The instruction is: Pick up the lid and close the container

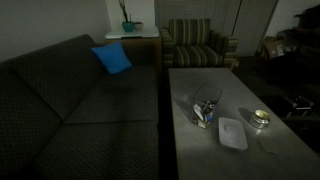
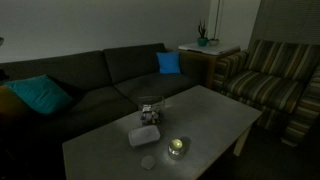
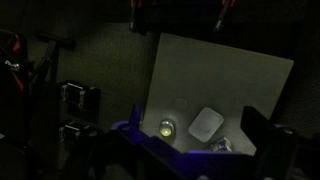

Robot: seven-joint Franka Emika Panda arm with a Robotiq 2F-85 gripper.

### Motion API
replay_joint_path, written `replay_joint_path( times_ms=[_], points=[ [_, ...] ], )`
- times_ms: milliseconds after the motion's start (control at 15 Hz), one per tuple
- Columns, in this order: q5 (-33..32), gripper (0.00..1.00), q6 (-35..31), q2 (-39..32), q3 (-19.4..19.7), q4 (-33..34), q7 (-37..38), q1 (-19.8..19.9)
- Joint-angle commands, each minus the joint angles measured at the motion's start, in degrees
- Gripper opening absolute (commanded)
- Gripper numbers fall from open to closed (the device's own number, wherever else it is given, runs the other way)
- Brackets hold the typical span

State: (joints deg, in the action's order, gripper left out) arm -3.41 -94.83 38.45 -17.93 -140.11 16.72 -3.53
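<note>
A dim living room, a dark sofa [image 1: 70,110] with a blue cushion [image 1: 112,58] and a striped armchair [image 1: 195,45] set around a long grey coffee table [image 1: 190,155]: your work lies on that tabletop. The flat, whitish translucent plastic lid [image 1: 232,132], a rounded rectangle with a raised rim, lies flat there. Just beside it stands the container [image 1: 206,110], a small clear plastic tub with glinting blue and dark contents, uncovered. A small round shiny tin [image 1: 261,118] sits near the lid on its other side. Both exterior views show the three together, and neither shows your arm.

In the wrist view the gripper [image 3: 178,14] enters from the bottom edge and hangs high above the table. Its two dark fingers are spread wide with nothing between them. From there the lid [image 3: 206,123] lies well down the picture and a little right of the midline between the fingers. The tin [image 3: 165,127] is to the lid's left and the container [image 3: 222,146] is at its lower right.

The lid's long axis runs diagonally in that picture, from lower left to upper right, while your fingers stand left and right. They look set to close at a slant across its short width, so a moderate wrist turn should be needed. The pick-up has not begun. You need a long descent with a small shift toward the lid's side. The lid lies flat on the surface and offers only its rim to grip. The poor light will make that edge hard to judge.
</note>
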Motion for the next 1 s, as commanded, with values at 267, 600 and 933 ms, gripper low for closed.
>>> replay_joint_path(
  times_ms=[267, 600, 933],
  points=[
    [-0.6, 1.0, 0.2, -0.3, 1.1, 0.1, 0.7, -1.4],
    [-0.6, 1.0, 0.2, -0.3, 1.1, 0.1, 0.7, -1.4],
    [0.0, 1.0, -1.7, -0.7, 1.7, -0.7, 0.2, -1.7]
  ],
)
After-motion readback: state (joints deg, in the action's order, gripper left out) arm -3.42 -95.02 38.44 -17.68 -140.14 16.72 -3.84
